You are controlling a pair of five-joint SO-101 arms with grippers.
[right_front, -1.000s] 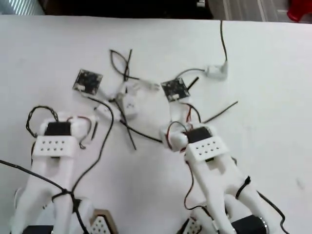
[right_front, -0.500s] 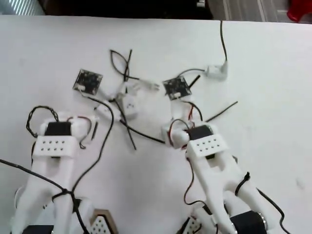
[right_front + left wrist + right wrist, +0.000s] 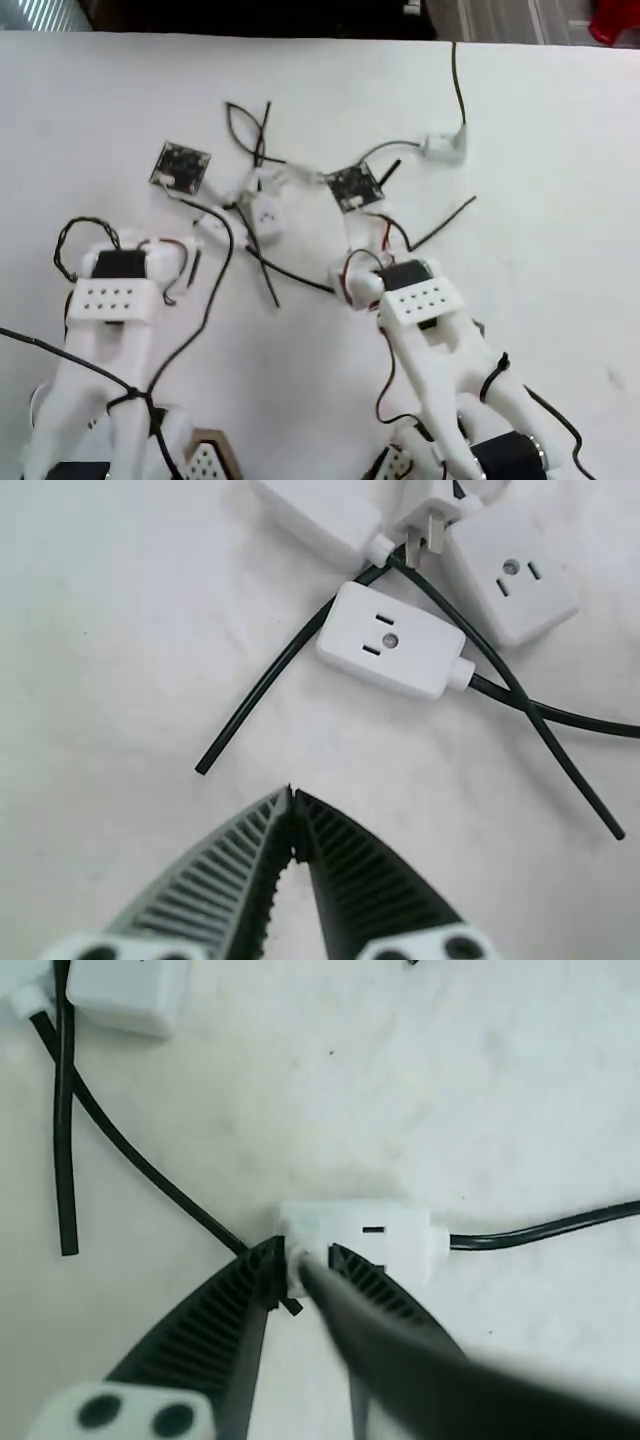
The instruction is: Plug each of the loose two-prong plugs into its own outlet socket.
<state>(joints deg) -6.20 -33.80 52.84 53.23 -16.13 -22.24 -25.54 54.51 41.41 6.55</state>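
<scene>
Overhead, the high view gives the general layout. Both arms extend forward from the near edge of the white table (image 3: 560,250), the left arm (image 3: 110,300) straight and the right arm (image 3: 425,305) angled toward the centre. A cluster of white sockets (image 3: 262,205) with crossed black cords lies ahead of the arms and between them. A further white connector (image 3: 445,148) on its own cord lies well apart at the far right; whether it is a plug or a socket cannot be told.

The wrist views supply the detail. In the left wrist view, the left gripper (image 3: 291,798) points down at bare table. Its ribbed grey fingers (image 3: 240,880) are pressed together at the tips and hold nothing. Ahead of it lies a socket (image 3: 395,640) of smooth white plastic, rectangular with rounded corners. It is face up, with two slots and a round hole, and a black cord (image 3: 560,720) leaves one end. A second socket (image 3: 510,575) sits beyond it. A two-prong plug (image 3: 430,515) with flat metal prongs lies unplugged near both, where the cords cross.

In the right wrist view, the right gripper (image 3: 300,1260) holds a white plug over the near end of another white socket block (image 3: 385,1240). A slot shows on its upper face and a cord leaves its far end.
</scene>
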